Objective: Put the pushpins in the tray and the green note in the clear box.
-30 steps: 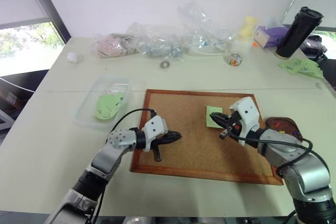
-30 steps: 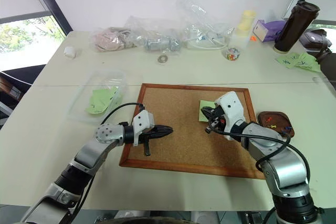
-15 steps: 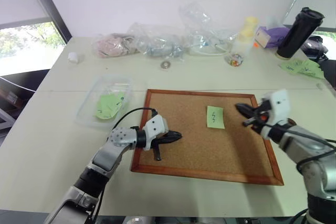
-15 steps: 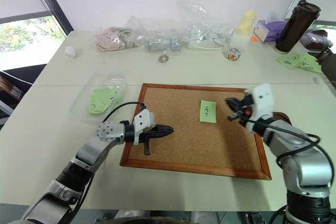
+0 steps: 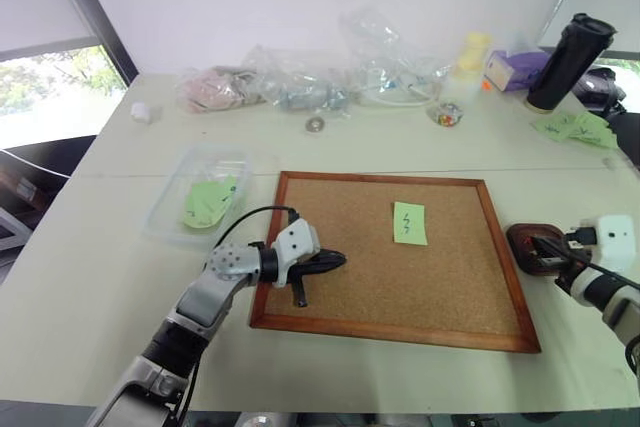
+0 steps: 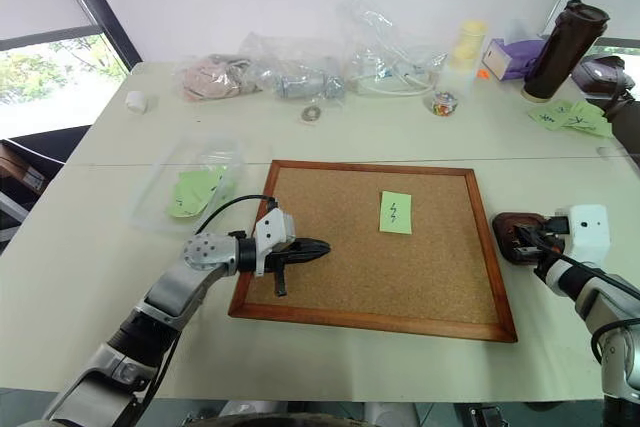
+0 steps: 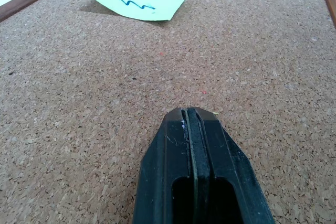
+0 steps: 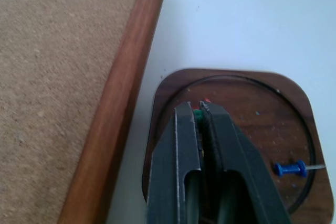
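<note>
Right gripper (image 6: 522, 238) hangs over the tray (image 6: 505, 224); green note (image 6: 396, 212) lies on cork board (image 6: 330, 247)

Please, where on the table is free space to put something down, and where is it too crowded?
Free: the table in front of the clear box, the strip between the cork board and the far clutter, and most of the board around the green note. Crowded: the far edge with plastic bags, and the tray under the right gripper.

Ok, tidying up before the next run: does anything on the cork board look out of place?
The light green paper note lies loose on the wood-framed cork board, one edge lifting slightly, with no pin showing. Nothing looks spilled or damaged.
</note>
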Available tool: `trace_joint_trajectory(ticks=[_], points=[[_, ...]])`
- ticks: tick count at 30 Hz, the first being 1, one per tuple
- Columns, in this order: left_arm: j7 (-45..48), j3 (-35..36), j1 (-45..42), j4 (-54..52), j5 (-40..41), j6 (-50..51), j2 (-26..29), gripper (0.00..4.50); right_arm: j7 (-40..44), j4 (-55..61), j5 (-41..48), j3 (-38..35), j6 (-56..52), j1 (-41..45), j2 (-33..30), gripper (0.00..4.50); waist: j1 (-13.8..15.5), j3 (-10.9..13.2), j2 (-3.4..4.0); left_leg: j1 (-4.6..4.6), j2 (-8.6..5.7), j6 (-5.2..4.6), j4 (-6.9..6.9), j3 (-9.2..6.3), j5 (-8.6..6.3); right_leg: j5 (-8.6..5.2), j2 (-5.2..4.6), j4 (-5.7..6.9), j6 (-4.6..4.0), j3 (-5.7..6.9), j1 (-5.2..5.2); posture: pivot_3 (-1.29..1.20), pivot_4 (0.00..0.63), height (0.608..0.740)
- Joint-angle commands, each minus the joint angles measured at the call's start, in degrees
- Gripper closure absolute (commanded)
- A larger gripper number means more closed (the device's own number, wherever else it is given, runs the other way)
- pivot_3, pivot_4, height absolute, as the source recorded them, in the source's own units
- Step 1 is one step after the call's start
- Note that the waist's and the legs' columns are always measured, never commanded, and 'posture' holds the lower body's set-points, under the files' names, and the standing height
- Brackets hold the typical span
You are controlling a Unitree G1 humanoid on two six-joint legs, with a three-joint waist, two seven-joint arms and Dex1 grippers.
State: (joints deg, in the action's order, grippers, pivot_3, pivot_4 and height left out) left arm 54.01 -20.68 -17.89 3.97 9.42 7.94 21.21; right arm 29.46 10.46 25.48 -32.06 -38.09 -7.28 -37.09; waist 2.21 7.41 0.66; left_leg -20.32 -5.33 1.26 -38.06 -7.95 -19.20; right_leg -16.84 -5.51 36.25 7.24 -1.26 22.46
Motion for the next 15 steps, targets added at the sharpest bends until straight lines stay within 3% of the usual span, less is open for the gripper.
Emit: trace_joint_trajectory(ticks=[1,6,7,15], points=[[-0.6,-1.5,1.7,3.2,-2.6,2.0,0.4,4.50,0.3,0.3,0.1,-1.1,1.8,-0.2,-0.3,2.97,0.0,0.0,0.00,0.00,0.00,0.00,0.00,0.00,0.00,0.00,0.00,0.00,0.00,0.00,-0.01,0.00,0.150,0.740],[-0.6,-1.5,1.6,3.4,-2.7,2.0,0.4,4.50,1.0,0.7,0.2,-1.5,2.5,-0.4,-1.3,0.27,0.0,0.0,0.00,0.00,0.00,0.00,0.00,0.00,0.00,0.00,0.00,0.00,0.00,0.00,0.00,0.00,0.150,0.740],[-0.6,-1.5,1.6,3.3,-2.7,2.0,0.4,4.50,1.1,0.7,0.2,-1.7,2.5,-0.3,-1.5,0.05,0.0,0.0,0.00,0.00,0.00,0.00,0.00,0.00,0.00,0.00,0.00,0.00,0.00,0.00,0.00,0.00,0.150,0.740],[-0.4,-1.5,1.3,3.5,-2.7,1.9,0.5,4.50,4.1,8.4,5.6,1.7,-2.8,3.8,-3.9,0.05,0.0,0.0,0.00,0.00,0.00,0.00,0.00,0.00,0.00,0.00,0.00,0.00,0.00,0.00,-0.01,0.00,0.150,0.740]])
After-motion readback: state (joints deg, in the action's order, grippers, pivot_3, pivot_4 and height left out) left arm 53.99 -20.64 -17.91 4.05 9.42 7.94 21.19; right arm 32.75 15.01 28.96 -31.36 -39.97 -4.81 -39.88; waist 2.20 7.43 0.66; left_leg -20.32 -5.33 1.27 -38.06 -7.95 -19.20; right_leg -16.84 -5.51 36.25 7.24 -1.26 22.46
